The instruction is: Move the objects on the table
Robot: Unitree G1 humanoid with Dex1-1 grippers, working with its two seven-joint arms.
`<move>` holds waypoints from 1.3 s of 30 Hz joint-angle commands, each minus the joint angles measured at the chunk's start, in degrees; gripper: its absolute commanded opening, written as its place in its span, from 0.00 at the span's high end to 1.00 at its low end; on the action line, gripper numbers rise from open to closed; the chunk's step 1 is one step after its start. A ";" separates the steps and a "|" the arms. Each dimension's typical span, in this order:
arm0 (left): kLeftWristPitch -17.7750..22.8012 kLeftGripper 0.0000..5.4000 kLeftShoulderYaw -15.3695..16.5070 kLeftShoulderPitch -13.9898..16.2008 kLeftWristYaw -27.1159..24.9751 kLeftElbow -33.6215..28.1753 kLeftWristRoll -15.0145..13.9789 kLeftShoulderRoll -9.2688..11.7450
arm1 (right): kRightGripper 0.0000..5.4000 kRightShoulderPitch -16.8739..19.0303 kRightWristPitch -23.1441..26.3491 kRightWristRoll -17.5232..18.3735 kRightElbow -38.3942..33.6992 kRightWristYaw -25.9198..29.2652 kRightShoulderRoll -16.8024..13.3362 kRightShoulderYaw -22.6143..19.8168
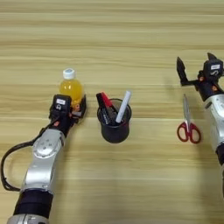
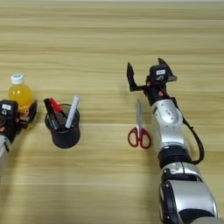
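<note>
A small bottle of orange drink [image 1: 71, 87] with a white cap is held in my left gripper over the wooden table [image 1: 131, 35] at the left. My left gripper [image 1: 71, 105] is at its base, covering the bottle's lower part. Just to the right stands a black round cup [image 1: 114, 127] holding pens and markers. Red-handled scissors [image 1: 188, 124] lie flat at the right, blades pointing away from me. My right gripper [image 2: 145, 70] is open with nothing in it, just beyond the blade tips.
Only bare wood shows on the far half of the table and along the near strip between my two arms. A black cable loops beside my left forearm [image 1: 43, 162].
</note>
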 commanded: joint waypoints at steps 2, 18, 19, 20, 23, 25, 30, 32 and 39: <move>-2.01 0.37 -0.67 0.77 0.48 0.93 1.07 -0.23 | 0.00 -1.49 0.46 -0.52 1.01 -0.48 0.07 -0.09; -0.20 0.37 -0.97 0.79 -0.42 2.12 -0.62 -0.69 | 0.00 -1.69 0.03 -0.47 1.62 -0.41 0.05 -0.17; -0.15 0.37 -0.97 0.82 -0.44 2.07 -0.64 -0.71 | 0.00 -1.68 0.01 -0.48 1.61 -0.40 0.03 -0.17; -0.12 0.32 -0.97 0.84 -0.45 2.03 -0.67 -0.72 | 0.00 -1.68 0.00 -0.49 1.62 -0.40 0.01 -0.16; -0.01 0.26 -0.81 0.81 -0.48 1.90 -0.78 -0.64 | 0.00 -1.63 -0.05 -0.53 1.57 -0.40 0.00 -0.14; 0.16 0.23 -0.61 0.76 -0.47 1.72 -0.86 -0.60 | 0.00 -1.56 -0.04 -0.52 1.46 -0.37 -0.02 -0.14; 0.27 0.15 -0.57 0.84 -0.40 1.46 -0.80 -0.64 | 0.00 -1.51 -0.05 -0.50 1.37 -0.35 -0.05 -0.15; 0.28 0.10 -0.61 0.87 -0.40 1.37 -0.75 -0.66 | 0.00 -1.51 -0.06 -0.48 1.38 -0.31 -0.07 -0.17; 0.30 0.01 -0.70 0.95 -0.36 1.08 -0.64 -0.68 | 0.00 -1.50 -0.05 -0.47 1.36 -0.28 -0.09 -0.19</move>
